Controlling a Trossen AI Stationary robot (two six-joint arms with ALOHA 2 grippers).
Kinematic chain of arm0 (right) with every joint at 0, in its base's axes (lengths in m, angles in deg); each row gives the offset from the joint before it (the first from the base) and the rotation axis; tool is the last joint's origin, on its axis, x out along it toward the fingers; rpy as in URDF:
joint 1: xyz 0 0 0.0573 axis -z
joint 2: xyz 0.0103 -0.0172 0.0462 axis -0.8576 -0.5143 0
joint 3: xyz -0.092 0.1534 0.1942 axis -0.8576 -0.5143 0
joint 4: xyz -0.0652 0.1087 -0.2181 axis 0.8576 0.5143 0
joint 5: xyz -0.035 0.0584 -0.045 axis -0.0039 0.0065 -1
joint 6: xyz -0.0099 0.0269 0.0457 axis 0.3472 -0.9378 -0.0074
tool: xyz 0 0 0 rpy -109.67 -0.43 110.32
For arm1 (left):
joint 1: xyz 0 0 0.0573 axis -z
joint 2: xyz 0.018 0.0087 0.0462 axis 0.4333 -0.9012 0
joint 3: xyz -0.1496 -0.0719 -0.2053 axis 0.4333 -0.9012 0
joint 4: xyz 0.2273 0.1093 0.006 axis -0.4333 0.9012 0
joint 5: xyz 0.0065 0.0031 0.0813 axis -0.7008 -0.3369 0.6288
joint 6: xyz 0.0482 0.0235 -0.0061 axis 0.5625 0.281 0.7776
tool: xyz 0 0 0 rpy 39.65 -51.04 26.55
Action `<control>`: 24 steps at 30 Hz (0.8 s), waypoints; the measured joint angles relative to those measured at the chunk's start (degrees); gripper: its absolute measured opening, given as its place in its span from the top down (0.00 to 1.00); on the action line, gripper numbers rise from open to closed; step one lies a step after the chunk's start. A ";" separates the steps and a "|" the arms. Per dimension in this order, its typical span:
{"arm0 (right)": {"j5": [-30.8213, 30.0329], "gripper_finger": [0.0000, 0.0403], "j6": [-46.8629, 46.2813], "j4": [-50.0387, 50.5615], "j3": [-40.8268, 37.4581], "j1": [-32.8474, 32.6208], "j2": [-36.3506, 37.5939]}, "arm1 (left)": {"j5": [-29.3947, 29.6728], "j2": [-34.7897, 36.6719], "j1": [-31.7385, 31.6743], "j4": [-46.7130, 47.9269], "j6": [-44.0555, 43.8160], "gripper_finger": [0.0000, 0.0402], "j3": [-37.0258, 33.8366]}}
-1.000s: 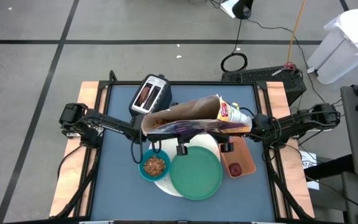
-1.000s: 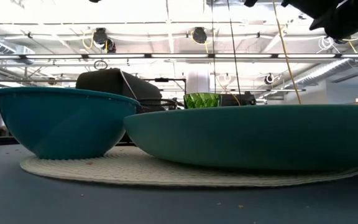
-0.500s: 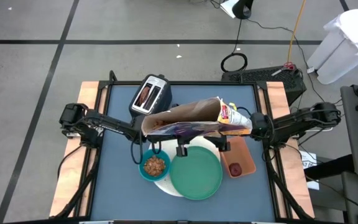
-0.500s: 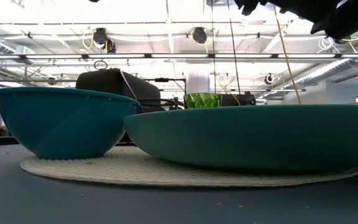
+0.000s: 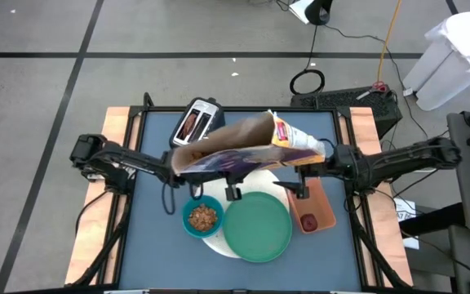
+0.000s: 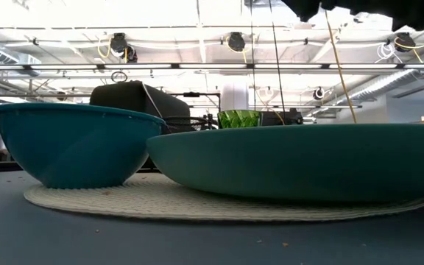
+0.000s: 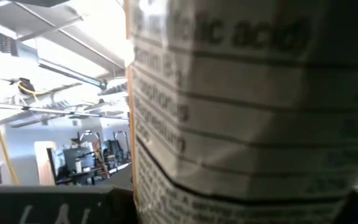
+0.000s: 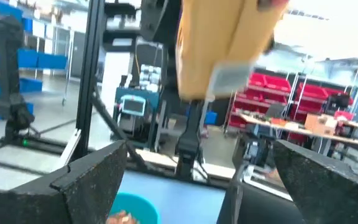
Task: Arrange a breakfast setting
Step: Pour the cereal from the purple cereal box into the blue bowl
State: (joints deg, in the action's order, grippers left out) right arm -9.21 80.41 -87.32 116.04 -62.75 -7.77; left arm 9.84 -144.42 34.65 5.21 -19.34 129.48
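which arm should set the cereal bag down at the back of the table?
Probably the left. In the high view the brown paper cereal bag hangs between both arms, its open end by the left gripper near the silver-black toaster. The right gripper is at its yellow folded end.

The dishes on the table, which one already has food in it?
The small teal bowl, at the left edge of the white round plate, holds brown cereal. The large green plate beside it is bare, and the orange rectangular tray holds only a small red piece.
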 joint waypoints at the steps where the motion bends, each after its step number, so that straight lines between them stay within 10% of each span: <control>1: 0.00 0.02 0.06 2.06 0.00 0.00 1.02 | 0.15 0.64 0.13 0.41 0.52 0.63 0.00; 24: 0.04 0.02 -0.02 9.82 -0.02 -0.02 5.62 | 45.92 20.35 12.53 8.59 32.58 0.63 0.15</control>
State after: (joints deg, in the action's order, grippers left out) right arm -9.16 80.38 -77.51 116.02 -62.77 -2.15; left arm 55.77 -124.07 47.18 13.80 13.24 129.64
